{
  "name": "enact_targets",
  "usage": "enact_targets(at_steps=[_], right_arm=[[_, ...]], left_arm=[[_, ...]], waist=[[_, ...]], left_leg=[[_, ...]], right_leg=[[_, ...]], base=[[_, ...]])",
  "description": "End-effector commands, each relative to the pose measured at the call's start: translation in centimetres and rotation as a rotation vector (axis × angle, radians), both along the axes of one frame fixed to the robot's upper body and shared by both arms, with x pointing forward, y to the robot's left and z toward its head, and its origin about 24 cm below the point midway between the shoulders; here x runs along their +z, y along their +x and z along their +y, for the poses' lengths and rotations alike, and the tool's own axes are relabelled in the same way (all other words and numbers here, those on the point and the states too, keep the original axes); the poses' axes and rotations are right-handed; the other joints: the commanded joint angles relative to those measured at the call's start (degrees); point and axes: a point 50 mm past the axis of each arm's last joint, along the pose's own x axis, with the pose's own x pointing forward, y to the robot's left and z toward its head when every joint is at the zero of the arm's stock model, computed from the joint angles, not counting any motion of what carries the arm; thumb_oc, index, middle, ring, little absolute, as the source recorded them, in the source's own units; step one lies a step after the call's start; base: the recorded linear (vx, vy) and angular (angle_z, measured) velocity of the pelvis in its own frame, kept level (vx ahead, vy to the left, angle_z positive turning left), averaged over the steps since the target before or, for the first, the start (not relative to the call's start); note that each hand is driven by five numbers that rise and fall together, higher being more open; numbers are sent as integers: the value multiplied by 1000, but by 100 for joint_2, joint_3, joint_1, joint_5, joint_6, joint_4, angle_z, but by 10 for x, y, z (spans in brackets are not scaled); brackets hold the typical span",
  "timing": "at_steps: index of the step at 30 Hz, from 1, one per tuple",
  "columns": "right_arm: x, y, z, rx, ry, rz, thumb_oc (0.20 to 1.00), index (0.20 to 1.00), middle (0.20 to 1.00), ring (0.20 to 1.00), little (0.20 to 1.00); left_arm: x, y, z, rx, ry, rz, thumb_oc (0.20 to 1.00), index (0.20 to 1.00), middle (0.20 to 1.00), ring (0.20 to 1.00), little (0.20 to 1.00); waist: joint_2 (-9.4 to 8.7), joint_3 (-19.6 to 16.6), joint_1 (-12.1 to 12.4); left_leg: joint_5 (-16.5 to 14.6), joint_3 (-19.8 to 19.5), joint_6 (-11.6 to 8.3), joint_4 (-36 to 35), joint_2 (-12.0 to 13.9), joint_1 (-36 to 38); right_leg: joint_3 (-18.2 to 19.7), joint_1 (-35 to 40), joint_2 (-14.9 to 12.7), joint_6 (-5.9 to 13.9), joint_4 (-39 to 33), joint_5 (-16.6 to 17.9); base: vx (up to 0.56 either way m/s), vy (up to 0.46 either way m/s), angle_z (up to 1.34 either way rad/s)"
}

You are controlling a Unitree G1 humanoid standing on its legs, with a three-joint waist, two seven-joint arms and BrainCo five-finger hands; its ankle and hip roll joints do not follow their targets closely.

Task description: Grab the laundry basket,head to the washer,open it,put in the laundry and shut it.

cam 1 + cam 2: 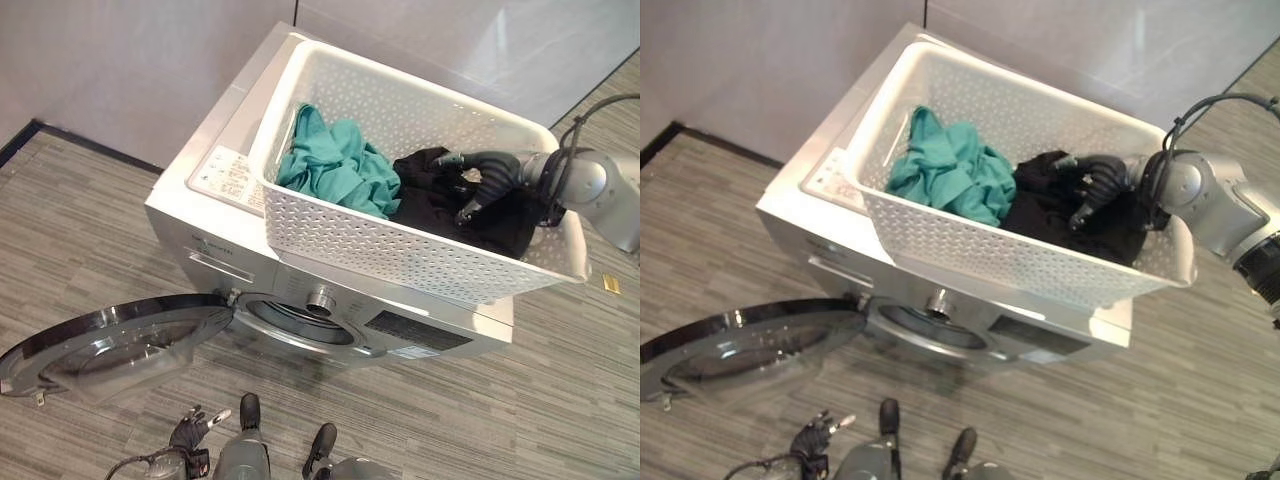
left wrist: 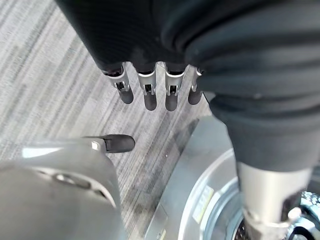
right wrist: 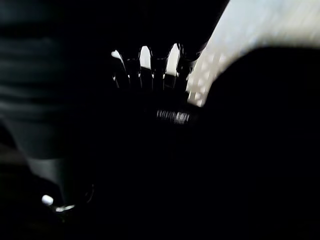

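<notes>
I see the white perforated laundry basket [image 1: 400,250] sitting on top of the silver washer [image 1: 210,235], its near-right corner overhanging the washer's front edge. The round glass washer door [image 1: 110,345] lies swung fully open to the left, low over the grey striped floor [image 1: 90,230], leaving the drum opening [image 1: 300,325] exposed under the basket. A pale wall [image 1: 130,70] runs close behind the machine, while open floor lies in front and to the right.

Inside the basket, a crumpled teal garment [image 1: 335,165] lies on the left and a black garment [image 1: 440,205] on the right, touching each other. My right hand [image 1: 480,185] reaches over the basket's right rim, fingers spread open at the black fabric, not gripping it. My left hand [image 2: 150,90] hangs low beside the door, fingers straight and holding nothing.
</notes>
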Motion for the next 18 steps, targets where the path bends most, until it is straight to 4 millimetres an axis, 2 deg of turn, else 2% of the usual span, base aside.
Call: enact_targets(at_steps=[1, 2, 3, 6, 10, 11, 12, 18], right_arm=[[3, -7, -21, -68, -98, 40, 1000, 1000, 1000, 1000, 1000], [3, -7, -21, -68, -98, 40, 1000, 1000, 1000, 1000, 1000], [-11, -7, -20, -63, -106, 102, 1000, 1000, 1000, 1000, 1000], [-28, -8, -15, -47, -136, 180, 1000, 1000, 1000, 1000, 1000], [-37, -6, -11, -41, -131, 205, 1000, 1000, 1000, 1000, 1000], [-38, -5, -12, -50, -129, 201, 762, 762, 762, 762, 762], [-40, -4, -13, -60, -128, 199, 200, 200, 200, 200, 200], [-34, 2, -14, -92, -113, 121, 200, 200, 200, 200, 200]], left_arm=[[9, 17, 0, -46, -1, -66, 1000, 1000, 1000, 1000, 1000], [9, 17, -1, -46, -2, -66, 1000, 1000, 1000, 1000, 1000], [12, 23, -4, -72, -1, -86, 1000, 1000, 1000, 1000, 1000], [16, 32, -9, -109, -1, -112, 1000, 1000, 1000, 1000, 1000], [19, 38, -15, -141, -2, -132, 1000, 1000, 1000, 1000, 1000], [21, 40, -16, -145, -4, -142, 1000, 1000, 1000, 1000, 1000], [21, 41, -17, -151, -7, -145, 1000, 1000, 1000, 1000, 1000], [18, 39, -21, -154, -13, -124, 1000, 1000, 1000, 1000, 1000]], waist=[[32, 197, 217], [34, 197, 217], [49, 284, 245], [58, 386, 295], [93, 478, 329], [108, 501, 342], [121, 511, 349], [201, 510, 310]], left_leg=[[-535, -149, -246, 225, 239, 45], [-536, -150, -246, 227, 240, 43], [-523, -181, -248, 230, 239, -8], [-518, -208, -246, 258, 241, -95], [-510, -245, -250, 292, 239, -194], [-503, -261, -254, 297, 239, -220], [-495, -271, -256, 295, 238, -238], [-413, -316, -265, 168, 219, -289]], right_leg=[[-58, -271, -486, 285, 1118, -594], [-58, -271, -486, 285, 1118, -594], [-72, -304, -481, 278, 1103, -588], [-107, -333, -475, 270, 1080, -581], [-124, -378, -453, 252, 1035, -569], [-124, -386, -446, 245, 1021, -566], [-125, -394, -442, 237, 1014, -567], [-160, -455, -414, 210, 975, -571]], base=[[0, 0, 0], [-31, -1, -1], [0, 0, 0], [-24, -2, 4], [-4, -2, 1], [-18, -9, 5], [-17, -3, 8], [-9, 3, 5]])
